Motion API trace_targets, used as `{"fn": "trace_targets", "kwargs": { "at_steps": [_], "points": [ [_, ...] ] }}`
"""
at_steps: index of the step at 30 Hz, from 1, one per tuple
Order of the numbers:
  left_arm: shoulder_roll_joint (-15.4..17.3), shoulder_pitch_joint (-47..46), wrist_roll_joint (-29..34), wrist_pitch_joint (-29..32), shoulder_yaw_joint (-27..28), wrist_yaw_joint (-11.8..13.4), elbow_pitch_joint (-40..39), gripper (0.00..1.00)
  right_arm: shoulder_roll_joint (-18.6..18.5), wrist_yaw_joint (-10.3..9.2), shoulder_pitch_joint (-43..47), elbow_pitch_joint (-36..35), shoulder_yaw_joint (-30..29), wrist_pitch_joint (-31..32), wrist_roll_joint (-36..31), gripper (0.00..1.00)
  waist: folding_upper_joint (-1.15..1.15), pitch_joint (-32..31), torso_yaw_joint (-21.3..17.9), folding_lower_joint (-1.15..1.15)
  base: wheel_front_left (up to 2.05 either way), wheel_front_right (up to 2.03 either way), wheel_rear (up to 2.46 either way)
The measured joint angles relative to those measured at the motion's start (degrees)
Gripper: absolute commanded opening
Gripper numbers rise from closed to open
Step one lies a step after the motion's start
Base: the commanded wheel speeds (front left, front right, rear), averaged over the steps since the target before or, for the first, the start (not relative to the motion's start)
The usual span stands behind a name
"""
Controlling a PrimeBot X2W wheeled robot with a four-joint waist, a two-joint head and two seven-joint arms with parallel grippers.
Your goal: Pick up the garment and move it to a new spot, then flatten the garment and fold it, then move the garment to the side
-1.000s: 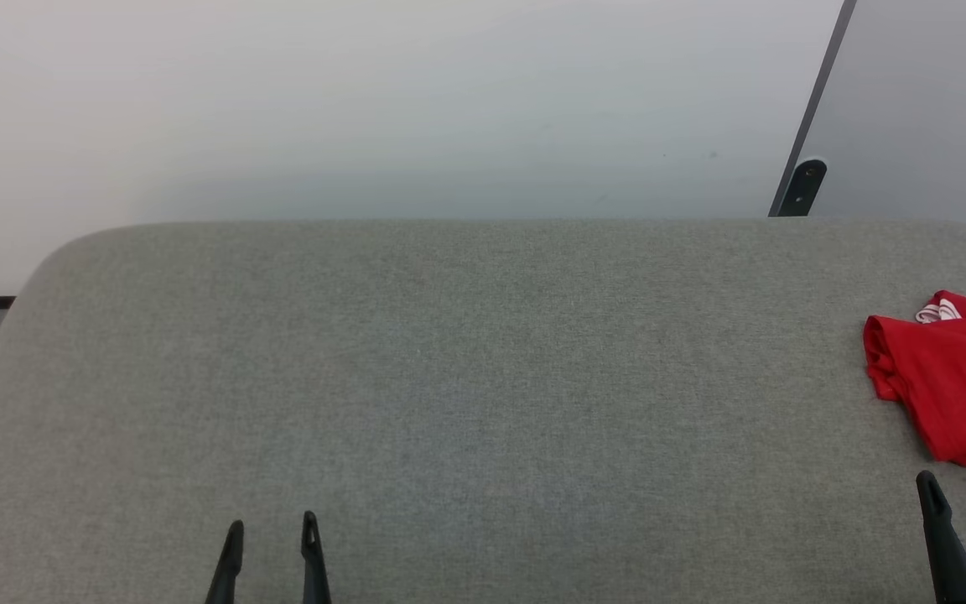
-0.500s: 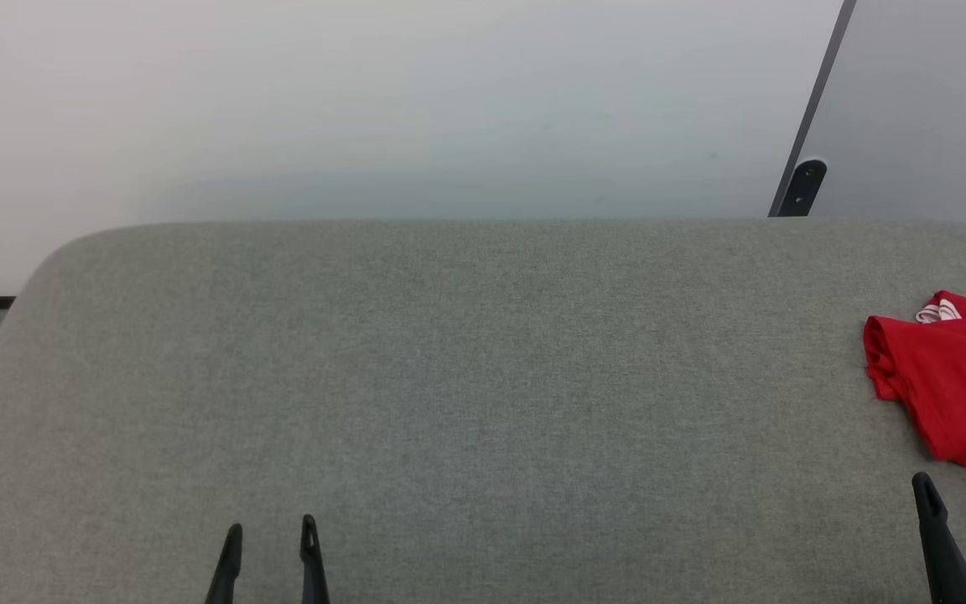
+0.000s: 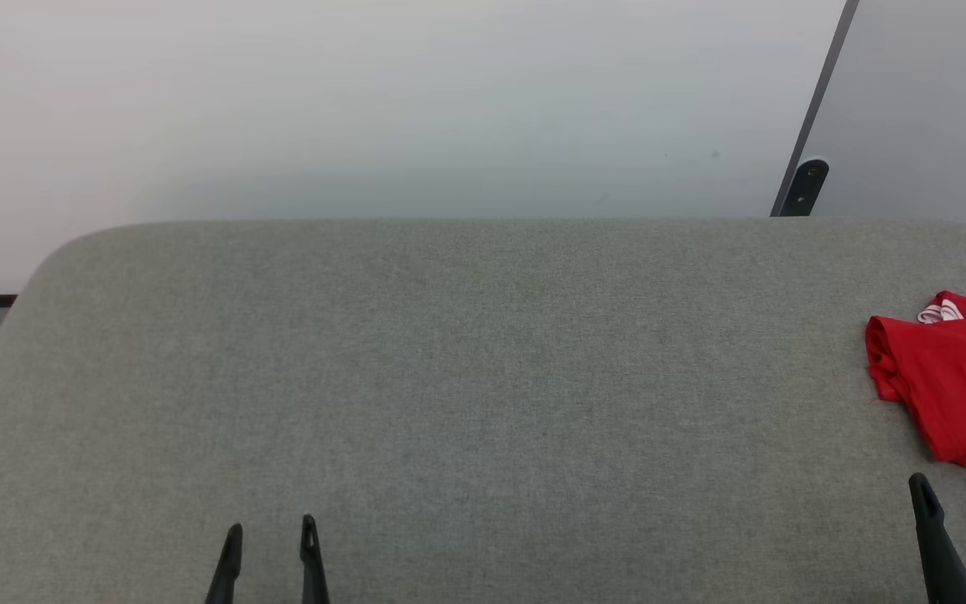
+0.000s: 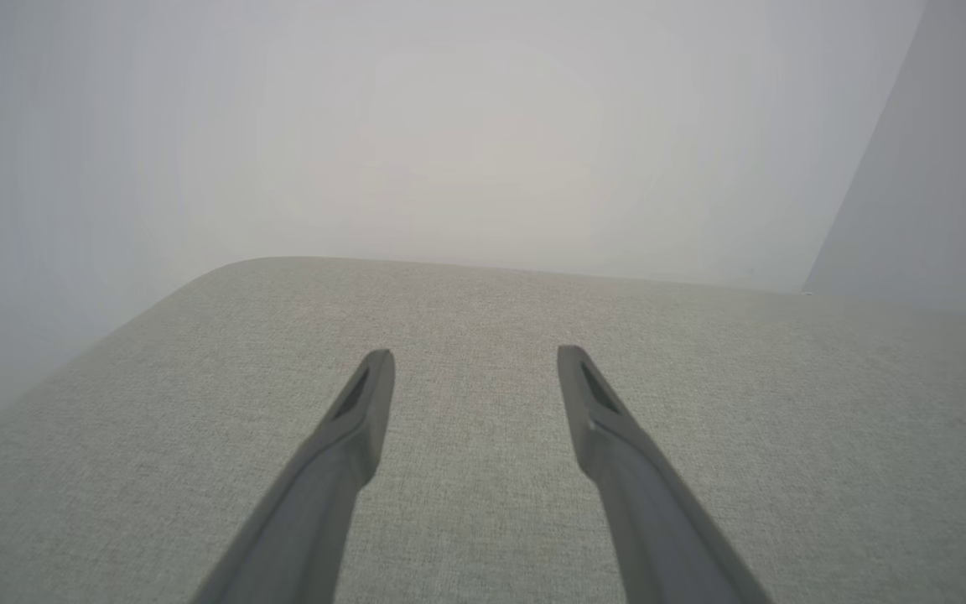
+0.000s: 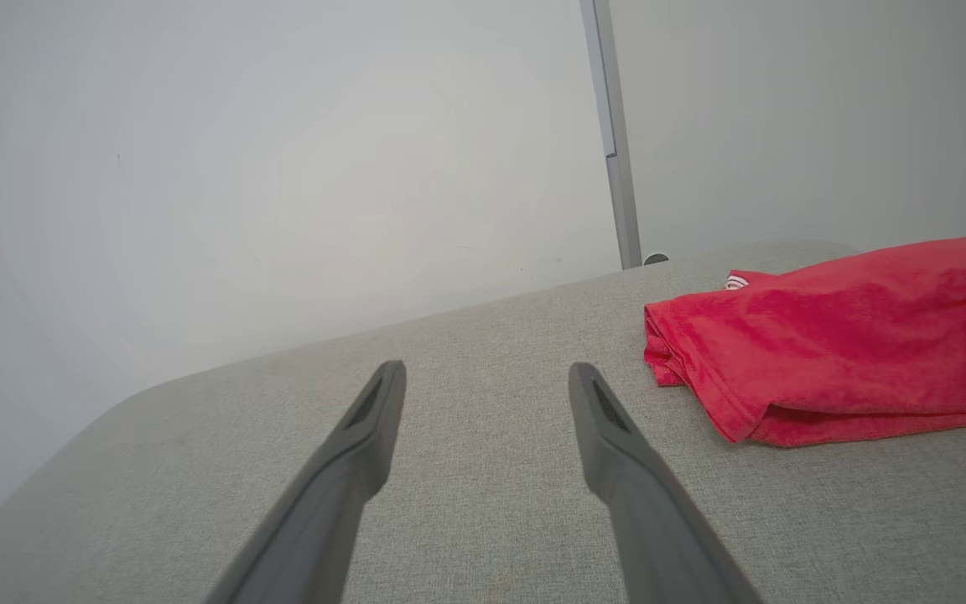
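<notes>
The garment (image 3: 957, 386) is a red shirt lying folded in a heap at the right edge of the grey fabric table (image 3: 483, 377), with a bit of red-and-white striped trim at its far side. In the right wrist view the garment (image 5: 843, 335) lies ahead and to the right of my right gripper (image 5: 487, 377), apart from it. In the head view, my right gripper (image 3: 950, 495) stands open just below the garment, nothing between its fingers. My left gripper (image 3: 272, 533) is open over bare table at the lower left, and the left wrist view shows it (image 4: 475, 369) empty too.
A pale wall rises behind the table's far edge. A dark slanted post with a black foot (image 3: 803, 186) stands at the back right. The table's left corner is rounded, with floor beyond it at the far left.
The right gripper has drifted slightly left and down in the head view. The left gripper and the garment have stayed put.
</notes>
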Motion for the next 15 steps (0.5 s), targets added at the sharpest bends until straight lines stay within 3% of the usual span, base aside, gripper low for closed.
{"fn": "trace_targets", "kwargs": {
  "at_steps": [15],
  "points": [
    [-0.5,0.0,0.5,0.0,0.3,-0.8,-0.7,1.00,-0.1,0.00,0.0,-0.2,-0.1,-0.1,0.4,1.00,0.00,0.3,-0.1,0.00,0.00,0.00,0.00]
  ]
}}
